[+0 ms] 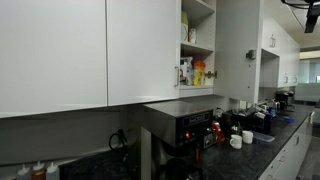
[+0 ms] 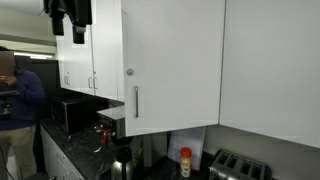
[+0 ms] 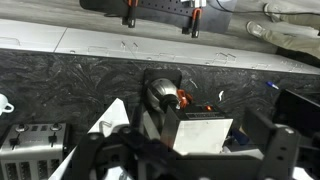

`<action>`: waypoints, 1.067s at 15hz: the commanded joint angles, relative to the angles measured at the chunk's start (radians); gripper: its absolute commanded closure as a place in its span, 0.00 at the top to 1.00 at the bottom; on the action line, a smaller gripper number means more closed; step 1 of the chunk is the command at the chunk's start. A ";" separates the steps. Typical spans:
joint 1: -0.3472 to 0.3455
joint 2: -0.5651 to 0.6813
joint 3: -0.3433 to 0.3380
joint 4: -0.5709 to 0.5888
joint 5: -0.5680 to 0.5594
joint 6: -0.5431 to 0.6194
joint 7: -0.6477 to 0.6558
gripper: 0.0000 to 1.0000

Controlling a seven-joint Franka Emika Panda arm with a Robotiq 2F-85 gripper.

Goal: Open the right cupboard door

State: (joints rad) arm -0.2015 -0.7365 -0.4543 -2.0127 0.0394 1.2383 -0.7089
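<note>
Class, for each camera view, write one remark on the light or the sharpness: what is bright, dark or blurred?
In an exterior view the white cupboard doors are bright and the counter below is dim; in an exterior view a person's face is blurred and the toaster sits in shadow under the cupboard; in the wrist view the dark counter shows its speckle sharply.
</note>
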 commanded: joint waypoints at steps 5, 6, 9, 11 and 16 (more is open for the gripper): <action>0.070 -0.160 0.142 -0.163 -0.055 -0.053 0.117 1.00; 0.088 -0.167 0.157 -0.173 -0.055 -0.059 0.128 1.00; 0.149 -0.166 0.193 -0.208 -0.053 -0.066 0.156 1.00; 0.189 -0.150 0.219 -0.231 -0.053 -0.051 0.175 1.00; 0.228 -0.103 0.296 -0.302 -0.087 0.112 0.294 1.00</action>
State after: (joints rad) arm 0.0144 -0.8756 -0.1961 -2.2790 -0.0109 1.2637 -0.4723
